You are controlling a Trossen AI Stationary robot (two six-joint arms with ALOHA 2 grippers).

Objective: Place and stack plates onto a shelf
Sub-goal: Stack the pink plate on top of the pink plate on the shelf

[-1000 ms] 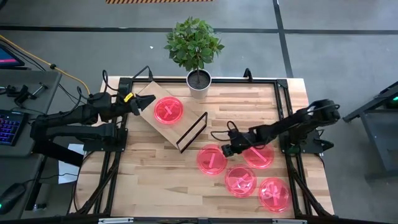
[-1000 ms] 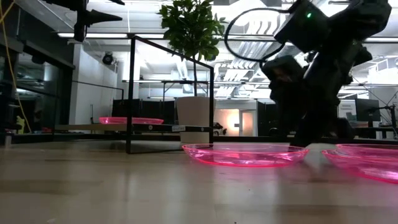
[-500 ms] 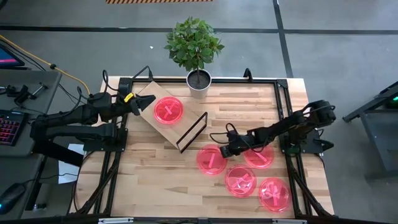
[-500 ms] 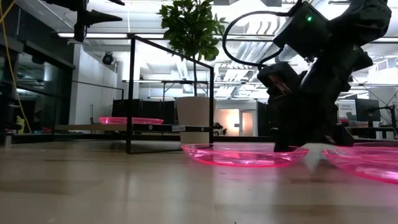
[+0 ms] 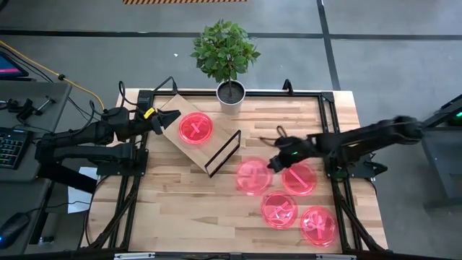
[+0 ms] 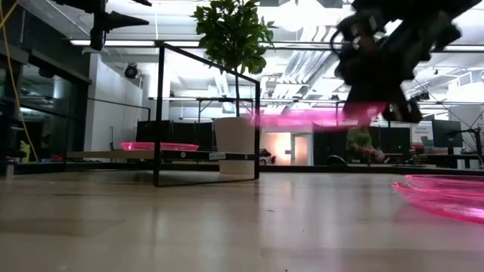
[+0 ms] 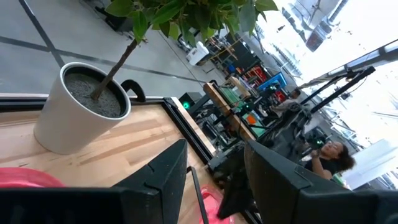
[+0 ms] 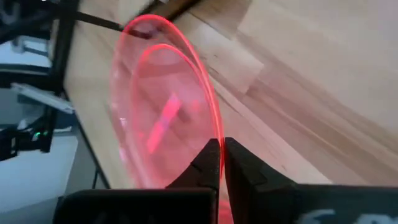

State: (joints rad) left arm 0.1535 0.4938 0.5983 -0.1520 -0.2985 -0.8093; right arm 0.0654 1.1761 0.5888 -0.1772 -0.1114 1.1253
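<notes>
We see the right gripper pinching a pink plate by its rim, up off the table; the left gripper, open, waits over the shelf.

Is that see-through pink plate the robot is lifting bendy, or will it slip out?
The round translucent pink plastic plate probably stays stiff: held only at its rim by the right claw, it keeps its shape. It looks thin, so likely light. With such a narrow pinch on smooth plastic, it might slip.
</notes>
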